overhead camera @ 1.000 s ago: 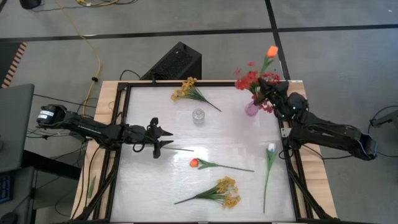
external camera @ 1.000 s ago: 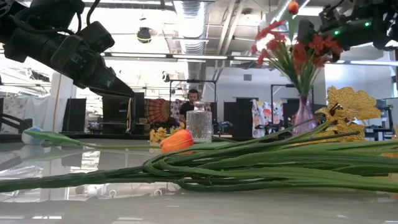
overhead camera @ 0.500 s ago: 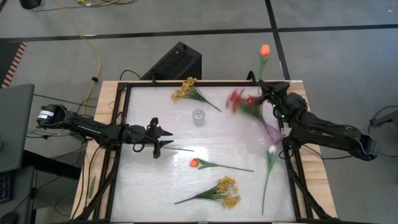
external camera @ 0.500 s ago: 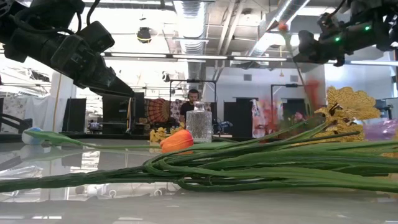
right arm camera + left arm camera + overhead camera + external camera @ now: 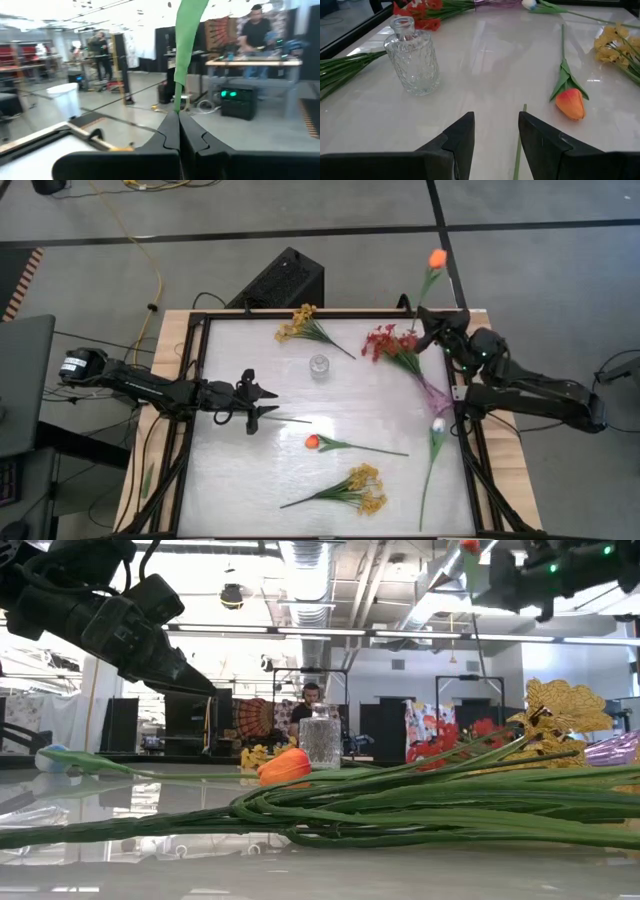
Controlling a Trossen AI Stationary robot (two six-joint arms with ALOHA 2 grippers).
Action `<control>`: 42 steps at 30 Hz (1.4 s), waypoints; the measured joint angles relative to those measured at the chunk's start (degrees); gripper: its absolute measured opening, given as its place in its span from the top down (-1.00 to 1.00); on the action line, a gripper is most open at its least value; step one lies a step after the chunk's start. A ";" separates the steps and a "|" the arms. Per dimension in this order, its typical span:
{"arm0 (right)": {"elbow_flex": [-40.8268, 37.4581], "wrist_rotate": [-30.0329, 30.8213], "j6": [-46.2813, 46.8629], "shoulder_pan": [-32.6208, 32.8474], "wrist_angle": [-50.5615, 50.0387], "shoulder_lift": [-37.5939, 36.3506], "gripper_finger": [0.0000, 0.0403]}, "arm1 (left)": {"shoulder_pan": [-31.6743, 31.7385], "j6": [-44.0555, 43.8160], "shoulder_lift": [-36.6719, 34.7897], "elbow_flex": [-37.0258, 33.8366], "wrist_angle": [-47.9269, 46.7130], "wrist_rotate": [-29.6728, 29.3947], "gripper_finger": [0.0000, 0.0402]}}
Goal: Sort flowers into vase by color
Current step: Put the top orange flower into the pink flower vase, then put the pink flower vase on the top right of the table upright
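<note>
- The right pincer (image 5: 424,326) was clamped tight on the green stem of an orange tulip (image 5: 437,259) at the tabletop's far right corner; in the right wrist view its fingers (image 5: 172,132) met around the stem, which rose straight up out of them, the blossom beyond the tabletop's edge.
- The left pincer (image 5: 252,403) hovered partly open over the left-middle of the tabletop (image 5: 370,410), holding nothing; a bare green stem (image 5: 518,145) lay on the surface between its fingers (image 5: 462,137) in the left wrist view.
- Near the front edge lay a yellow spray (image 5: 358,488), stems pointing left.
- Just beyond it, mid-tabletop, a second orange tulip (image 5: 313,442) lay flat, its stem running right.
- A white tulip (image 5: 436,423) lay along the right edge, its stem trailing toward the front.
- A purple vase (image 5: 436,395) lay tipped over near the right edge, its red spray (image 5: 383,343) spilled across the surface toward the far side, just beside the right pincer.
- A clear glass vase (image 5: 319,366) stood upright and empty in the far-middle area, with open surface around it.
- Another yellow spray (image 5: 297,322) lay by the far edge.
</note>
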 joint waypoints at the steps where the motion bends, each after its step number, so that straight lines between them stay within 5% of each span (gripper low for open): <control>1: 1.07 -0.08 1.12 1.11 -1.17 0.54 0.93 | 0.02 0.00 0.00 0.00 0.19 0.00 0.29; 16: 3.95 -18.77 32.62 17.36 -21.65 22.53 0.93 | 0.00 0.20 0.00 0.00 5.55 6.29 0.29; 22: 3.95 -30.19 35.03 26.10 -21.44 33.12 0.93 | 0.00 0.15 0.00 0.00 5.39 6.27 0.29; 26: 3.95 -31.55 38.00 30.78 -20.57 38.01 0.92 | 0.00 0.50 0.00 0.00 5.28 6.23 0.29; 33: 7.18 -33.91 42.43 30.64 -25.84 41.89 0.68 | 0.00 0.74 0.00 0.00 4.93 6.19 0.29; 42: 22.60 -27.91 38.54 18.57 -61.42 41.82 0.24 | 0.01 0.92 0.00 0.00 4.93 6.19 0.29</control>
